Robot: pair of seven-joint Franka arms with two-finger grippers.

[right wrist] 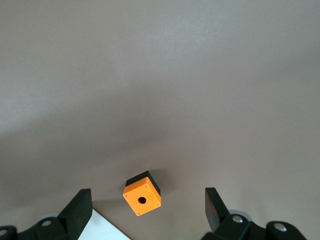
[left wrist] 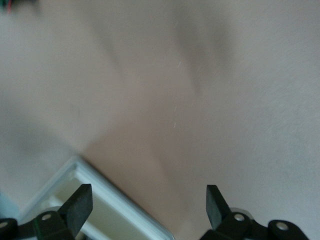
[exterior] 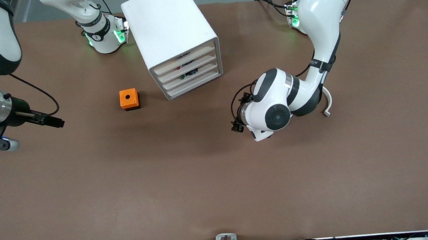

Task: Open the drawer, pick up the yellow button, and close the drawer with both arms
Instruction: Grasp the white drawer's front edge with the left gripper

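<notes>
Brown bench (exterior: 218,180) under both arms. Big white cabinet (exterior: 170,28) standing at about 12 o'clock in the front view, between the two arm bases, its front turned toward 5 o'clock. Four shallow white drawers stacked in that front.

Drawer (exterior: 184,59), the top one of the stack: pushed in, flush with the three below.

Button: not made out anywhere. Small dark specks glimpsed in the gaps between the drawers, too small to tell what.

Orange cube (exterior: 129,99) with a hole in its top face, black base, sitting on the bench at about 8 o'clock from the cabinet, near its front corner but apart from it.

Left tool (left wrist: 147,207): hanging over bare bench at about 4 o'clock from the cabinet, just off the drawer fronts. Fingers (left wrist: 80,205) spread wide, nothing between them. White-edged corner with a cream inside showing low in the left wrist view; which part of the cabinet, cannot tell.

Right tool (right wrist: 147,207): over the bench at about 9 o'clock from the cube, toward the right arm's end. Spread wide too, nothing gripped. Cube seen ahead of it in the right wrist view, in line with the gap between the fingers, not touching either.
</notes>
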